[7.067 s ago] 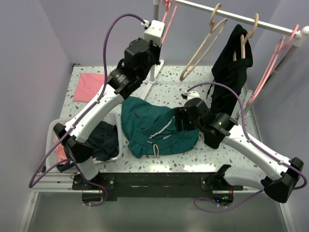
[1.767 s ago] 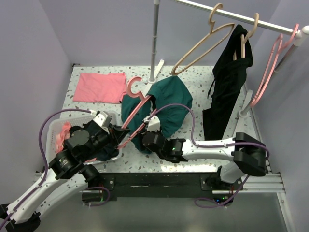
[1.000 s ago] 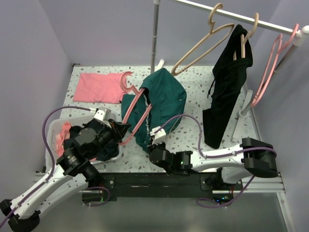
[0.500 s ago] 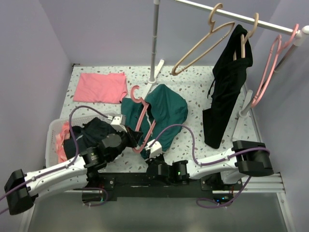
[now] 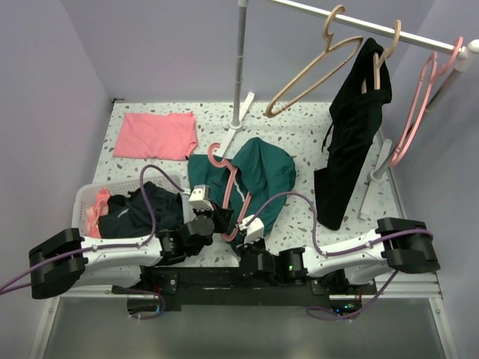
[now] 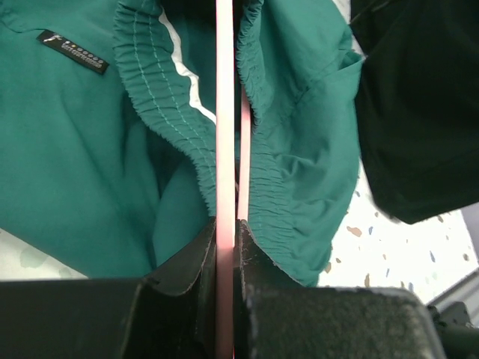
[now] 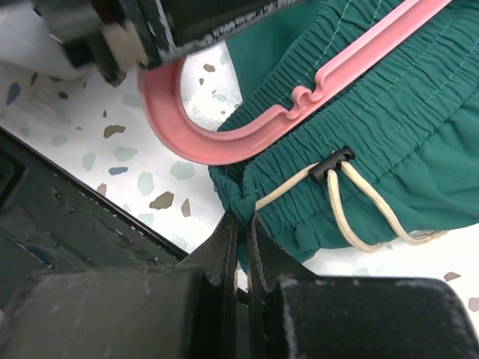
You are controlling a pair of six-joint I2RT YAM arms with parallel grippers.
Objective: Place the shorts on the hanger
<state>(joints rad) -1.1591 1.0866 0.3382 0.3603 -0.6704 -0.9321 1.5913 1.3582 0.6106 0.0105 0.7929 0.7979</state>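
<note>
The teal-green shorts (image 5: 262, 168) are bunched near the table's front middle, with the salmon-pink hanger (image 5: 228, 183) threaded through their waistband. My left gripper (image 5: 215, 219) is shut on the hanger's bar (image 6: 224, 149), which runs straight up between the gathered waistband edges (image 6: 266, 149). My right gripper (image 5: 251, 226) is shut on the waistband's lower edge (image 7: 241, 203), beside the cream drawstring (image 7: 359, 217). In the right wrist view the hanger's curved corner (image 7: 224, 138) lies just above that pinch, over the shorts (image 7: 404, 127). The hanger's hook (image 5: 215, 152) points toward the back.
A white basket (image 5: 81, 206) with dark and pink clothes sits at the front left. A flat pink cloth (image 5: 157, 134) lies at the back left. A rail (image 5: 374, 26) carries tan hangers (image 5: 314, 63), a black garment (image 5: 352, 127) and a pink hanger (image 5: 415, 105).
Both arms have drawn back toward the table's near edge and lowered, bringing the hanger and shorts with them. The shorts hang lower and nearer the front than a second ago.
</note>
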